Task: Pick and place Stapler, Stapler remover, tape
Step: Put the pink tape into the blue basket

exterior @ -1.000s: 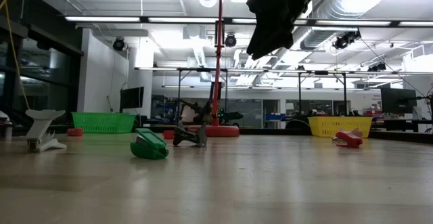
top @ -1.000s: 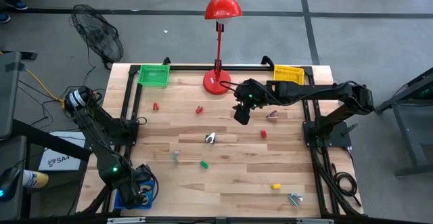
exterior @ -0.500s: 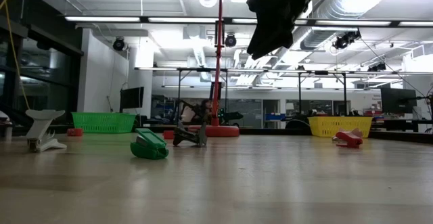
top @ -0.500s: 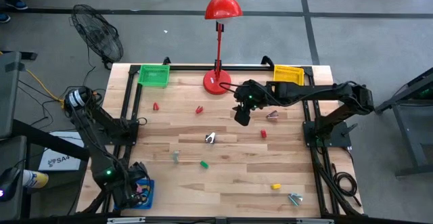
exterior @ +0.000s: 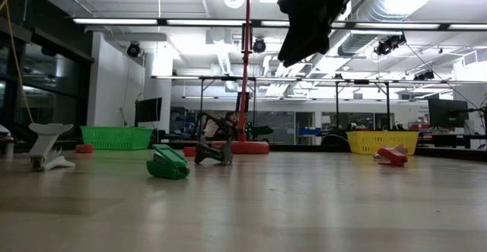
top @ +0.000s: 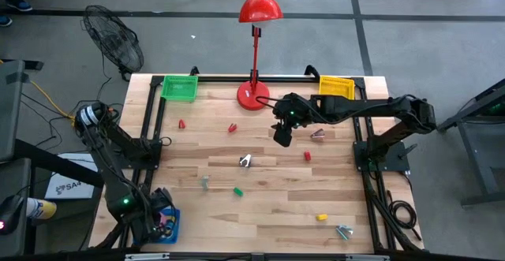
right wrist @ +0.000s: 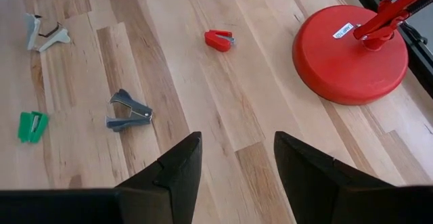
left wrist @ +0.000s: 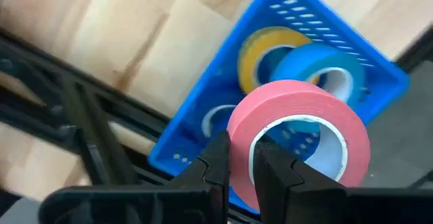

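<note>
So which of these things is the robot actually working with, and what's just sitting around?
Part of the job:
- pink tape roll, held by the left end effector
- blue basket holding a yellow roll and a blue roll
- dark staple remover
- red stapler

Just there:
- red lamp
- fan

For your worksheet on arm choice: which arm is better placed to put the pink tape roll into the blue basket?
Left. The left gripper already clamps the pink tape roll over the blue basket. The right gripper hangs open, empty, near the red lamp base.
</note>
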Robot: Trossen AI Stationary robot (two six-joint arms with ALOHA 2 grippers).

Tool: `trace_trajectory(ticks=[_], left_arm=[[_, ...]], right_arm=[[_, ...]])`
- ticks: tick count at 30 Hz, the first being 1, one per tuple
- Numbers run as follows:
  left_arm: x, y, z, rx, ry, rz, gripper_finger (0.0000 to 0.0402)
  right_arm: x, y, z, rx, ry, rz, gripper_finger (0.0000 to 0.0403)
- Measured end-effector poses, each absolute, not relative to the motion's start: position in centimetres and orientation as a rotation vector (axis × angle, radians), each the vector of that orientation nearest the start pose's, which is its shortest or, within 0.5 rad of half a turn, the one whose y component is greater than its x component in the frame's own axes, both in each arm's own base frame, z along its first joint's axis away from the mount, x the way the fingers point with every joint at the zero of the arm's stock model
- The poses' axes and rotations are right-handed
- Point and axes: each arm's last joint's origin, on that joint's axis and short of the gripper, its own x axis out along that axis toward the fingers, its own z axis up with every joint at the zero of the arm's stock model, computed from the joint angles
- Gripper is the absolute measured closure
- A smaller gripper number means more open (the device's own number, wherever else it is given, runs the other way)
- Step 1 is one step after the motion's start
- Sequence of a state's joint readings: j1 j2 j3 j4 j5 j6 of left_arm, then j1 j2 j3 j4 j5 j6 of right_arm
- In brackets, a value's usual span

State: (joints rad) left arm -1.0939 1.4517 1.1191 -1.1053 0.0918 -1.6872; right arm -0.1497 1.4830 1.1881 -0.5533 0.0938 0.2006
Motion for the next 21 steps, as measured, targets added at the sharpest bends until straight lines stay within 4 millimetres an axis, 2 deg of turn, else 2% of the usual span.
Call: trace_trajectory(ticks=[21], left_arm=[[11.5,-22.9,22.7,-0.612,1.583,0.313,0.0368]], right_arm=[[30.9,-4.9,28.1,0.193,0.820,-0.306,0.0226]])
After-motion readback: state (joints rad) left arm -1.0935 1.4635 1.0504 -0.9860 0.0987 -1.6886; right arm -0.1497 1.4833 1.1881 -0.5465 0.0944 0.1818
